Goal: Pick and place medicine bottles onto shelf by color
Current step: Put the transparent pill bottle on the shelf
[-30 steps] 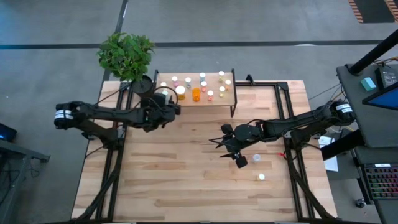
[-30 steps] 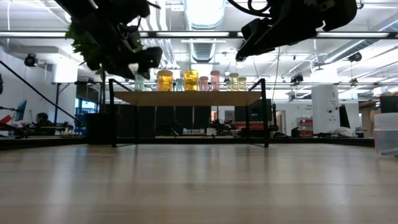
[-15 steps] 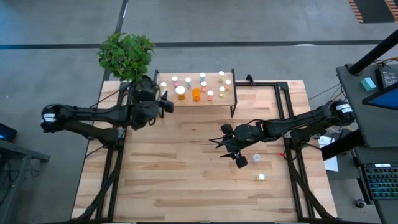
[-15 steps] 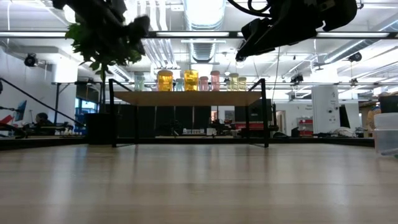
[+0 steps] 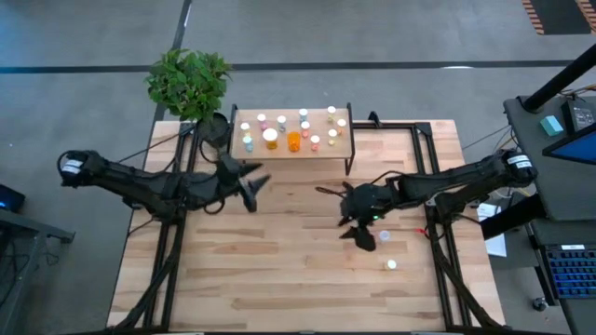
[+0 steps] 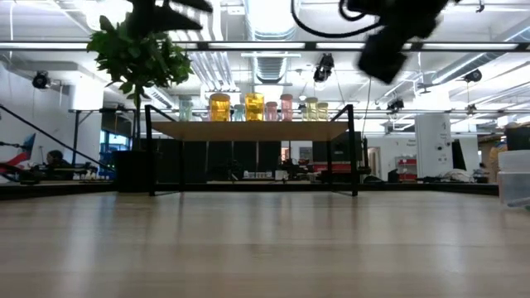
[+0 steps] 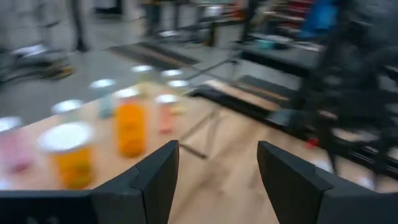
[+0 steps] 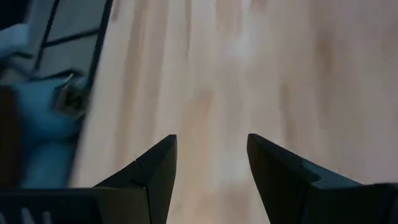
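Observation:
The shelf (image 5: 291,147) stands at the table's far middle, and several medicine bottles (image 5: 294,140) stand on its top, among them an orange one (image 7: 130,127) and a larger white-capped one (image 7: 67,155). Two white-capped bottles (image 5: 383,236) (image 5: 391,264) stand on the tabletop at the right. My left gripper (image 5: 255,189) hovers open just in front of the shelf's left end, with nothing between its fingers (image 7: 155,180). My right gripper (image 5: 348,216) hangs open over bare wood, left of the two loose bottles, and is empty too (image 8: 211,174).
A potted plant (image 5: 189,82) stands at the table's far left corner, beside the shelf. Black frame rails (image 5: 424,158) run along the table's left and right sides. Bare wood (image 5: 279,270) fills the near half of the table.
My left gripper has drawn back from the shelf's left end toward the near edge, rising and tipping from slanting down to nearly level; its fingers stay open. My right gripper has rolled about its own axis while staying in about the same place.

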Controlling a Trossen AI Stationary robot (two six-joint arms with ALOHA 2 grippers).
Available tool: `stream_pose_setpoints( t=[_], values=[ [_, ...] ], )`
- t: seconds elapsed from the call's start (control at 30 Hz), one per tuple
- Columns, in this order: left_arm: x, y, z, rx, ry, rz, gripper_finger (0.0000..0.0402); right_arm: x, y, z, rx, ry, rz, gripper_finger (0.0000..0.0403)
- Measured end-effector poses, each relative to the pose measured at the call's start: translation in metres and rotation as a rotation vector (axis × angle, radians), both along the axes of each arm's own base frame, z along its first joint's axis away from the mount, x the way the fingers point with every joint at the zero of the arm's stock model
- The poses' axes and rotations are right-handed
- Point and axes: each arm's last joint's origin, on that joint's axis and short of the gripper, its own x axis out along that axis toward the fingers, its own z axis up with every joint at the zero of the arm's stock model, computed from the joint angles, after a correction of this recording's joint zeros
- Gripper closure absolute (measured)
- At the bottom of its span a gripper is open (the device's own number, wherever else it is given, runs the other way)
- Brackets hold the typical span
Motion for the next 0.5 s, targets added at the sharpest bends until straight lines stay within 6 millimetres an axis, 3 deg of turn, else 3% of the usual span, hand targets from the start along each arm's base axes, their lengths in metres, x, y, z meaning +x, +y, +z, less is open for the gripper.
stream_pose_setpoints(
  t=[0.13,0.3,0.5],
  values=[
    [0.001,-0.018,0.008,0.06,-0.053,-0.114,0.02,-0.019,0.01,0.024,0.12,0.269,-0.1,0.0216],
    [0.001,-0.035,0.011,0.089,-0.083,-0.189,0.02,-0.044,0.035,0.048,0.104,0.497,-0.228,0.0216],
    [0.001,-0.045,0.008,0.091,-0.075,-0.231,0.02,-0.068,0.054,0.041,0.036,0.634,-0.518,0.0216]
  ],
)
